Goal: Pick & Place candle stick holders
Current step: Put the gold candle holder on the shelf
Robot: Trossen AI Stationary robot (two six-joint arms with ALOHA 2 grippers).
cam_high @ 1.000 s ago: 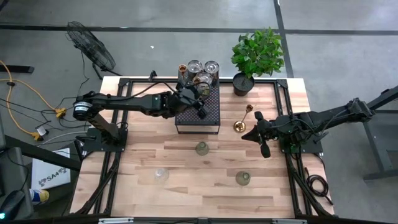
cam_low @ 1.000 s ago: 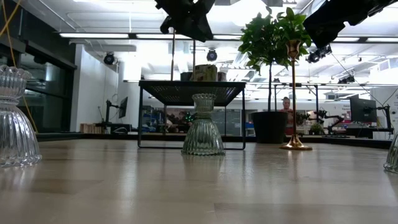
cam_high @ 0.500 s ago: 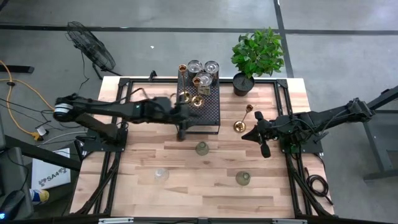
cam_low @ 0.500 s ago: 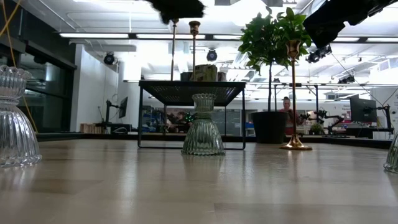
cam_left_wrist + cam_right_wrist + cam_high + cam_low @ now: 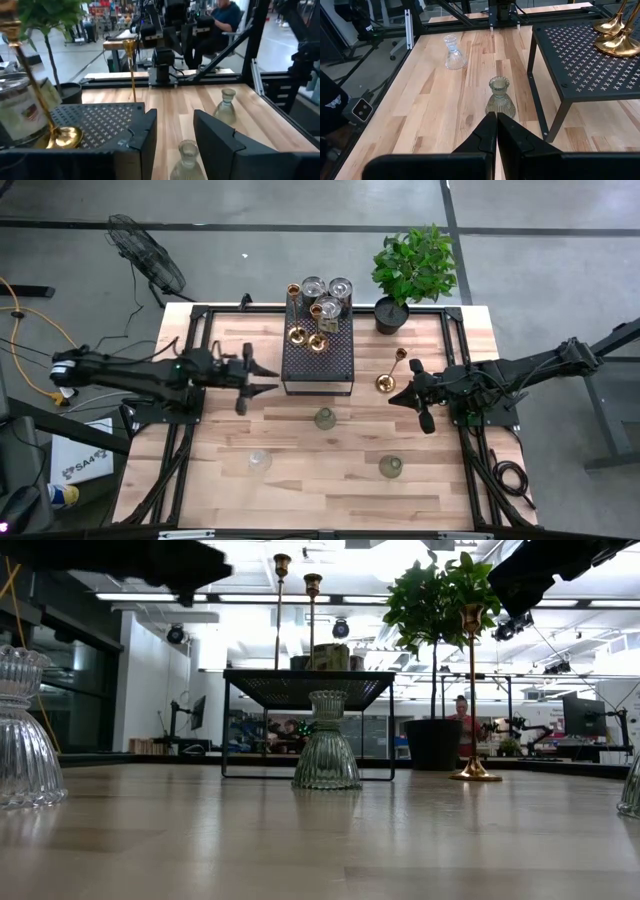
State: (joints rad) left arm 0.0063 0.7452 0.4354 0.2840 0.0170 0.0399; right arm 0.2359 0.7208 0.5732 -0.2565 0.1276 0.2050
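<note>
Brass holders (image 5: 306, 338) on box (image 5: 330, 358) (left gripper (image 5: 262, 378) beside, empty).

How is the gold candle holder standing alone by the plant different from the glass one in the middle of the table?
The gold candle holder is tall, with a slender stem on a round base; the glass holder is squat and ribbed. The gold one is shiny and opaque, the glass one see-through. Both stand upright on the bare table, with no claw touching either.

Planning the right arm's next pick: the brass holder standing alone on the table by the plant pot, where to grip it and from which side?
Grip the brass holder on its slender stem, above the round base, jaws closing level across it. It stands upright and the stem is its only narrow part. Probably best to come from the right gripper's side; the black box stands on the other.
</note>
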